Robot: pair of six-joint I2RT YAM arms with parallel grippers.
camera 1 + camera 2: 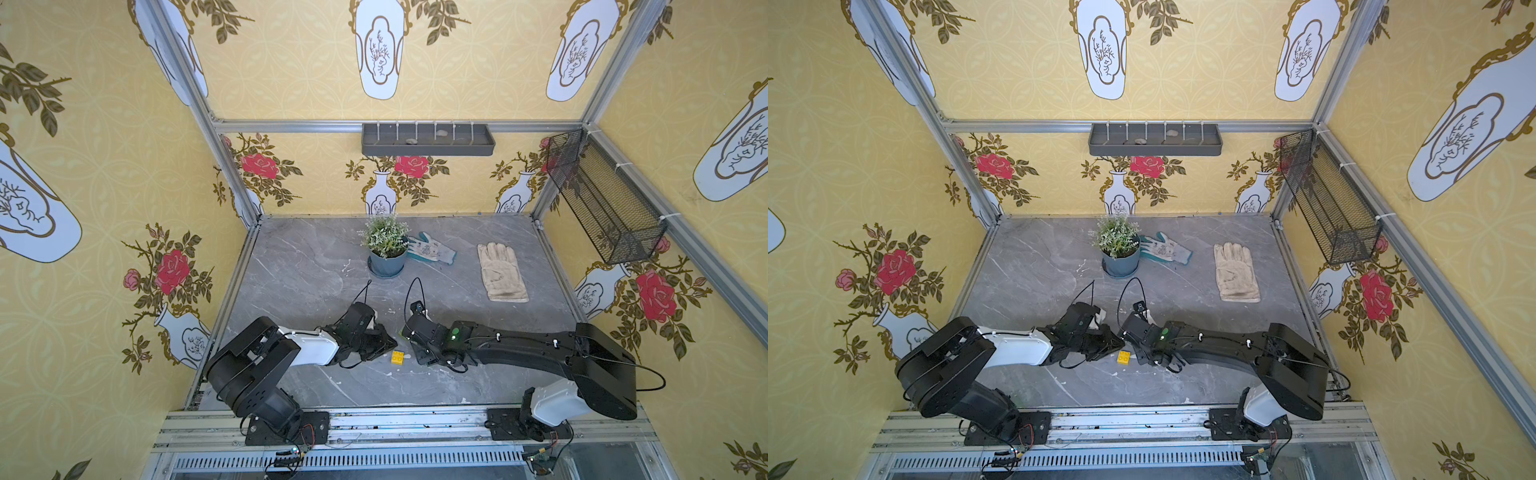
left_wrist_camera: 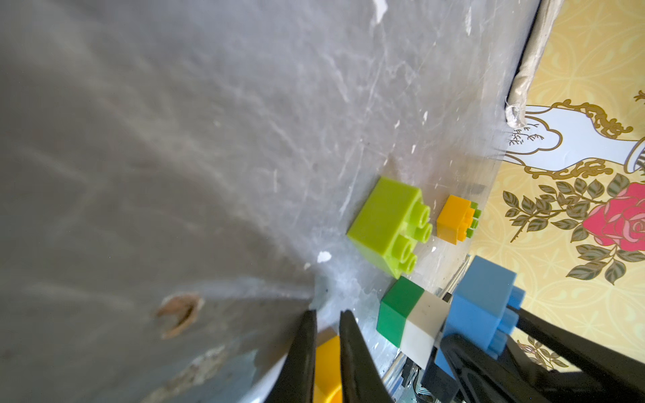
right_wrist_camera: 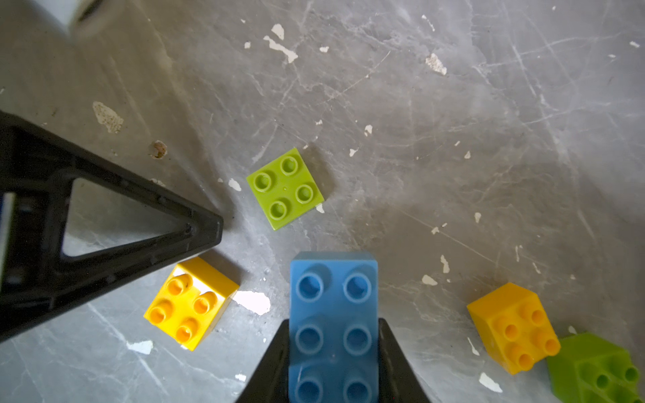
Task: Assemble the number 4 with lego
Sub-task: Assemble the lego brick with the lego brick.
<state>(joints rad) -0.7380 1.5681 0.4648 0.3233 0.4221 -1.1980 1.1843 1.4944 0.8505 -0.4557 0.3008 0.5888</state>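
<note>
1. yellow brick (image 1: 398, 357): nearest the front rail, studs up, loose on the tabletop (image 1: 311, 270), between the two arms.
2. left pincer (image 2: 328, 314): slightly open, gripping nothing, tips just over that yellow brick. Judged a nudging or steadying pose rather than a grasp.
3. right pincer (image 3: 333, 322): pinching the blue brick (image 3: 333, 289) across its narrow width, studs up, probably to leave the forward studs free for prongs.
4. white brick (image 2: 419, 335) and dark green brick (image 2: 398, 314): stacked beneath the blue as stem.
5. lime brick (image 3: 285, 188): single, studs up, just beyond.
6. second yellow brick (image 3: 513, 328) and second lime brick (image 3: 597, 370): studs up, side by side. Joined or not, cannot tell.
7. potted plant (image 1: 386, 249), teal-trimmed glove (image 1: 432, 248), beige glove (image 1: 500, 272): far end, well apart from the work.

Status: number 4 (image 2: 481, 303) partly built, held aloft, prongs not yet fitted.
</note>
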